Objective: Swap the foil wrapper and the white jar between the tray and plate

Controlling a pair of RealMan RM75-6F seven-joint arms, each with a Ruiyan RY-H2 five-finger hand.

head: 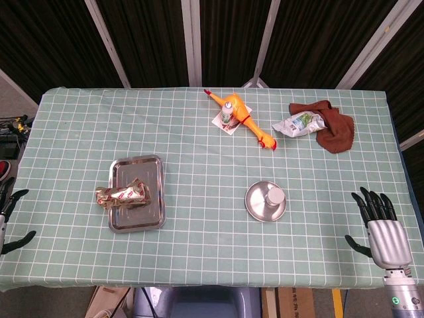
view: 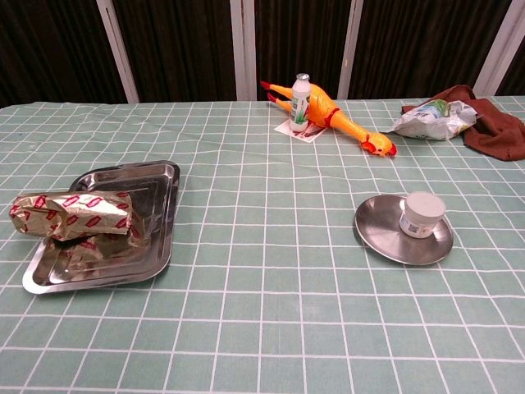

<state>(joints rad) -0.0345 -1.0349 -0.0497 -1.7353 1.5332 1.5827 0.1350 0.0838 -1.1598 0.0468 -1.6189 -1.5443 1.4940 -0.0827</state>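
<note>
At the far left edge of the head view, the left hand showed only as a few dark fingers spread apart off the table's edge, holding nothing. Next came the steel tray, lying on the green checked tablecloth. The foil wrapper lay across the tray's left side, its crumpled end hanging over the left rim; in the chest view the wrapper rested on that raised rim above the tray floor.

Toward the back of the table, near the middle, a rubber chicken lay on its side with a small bottle standing just beside it on a card.

Right of centre sat the round plate, with the white jar standing upright on it, a little off its middle.

Further back on the right, a crumpled plastic bag rested against a brown cloth.

At the lower right corner, the right hand hovered at the table's edge, palm down, its fingers straight and apart, gripping nothing.
</note>
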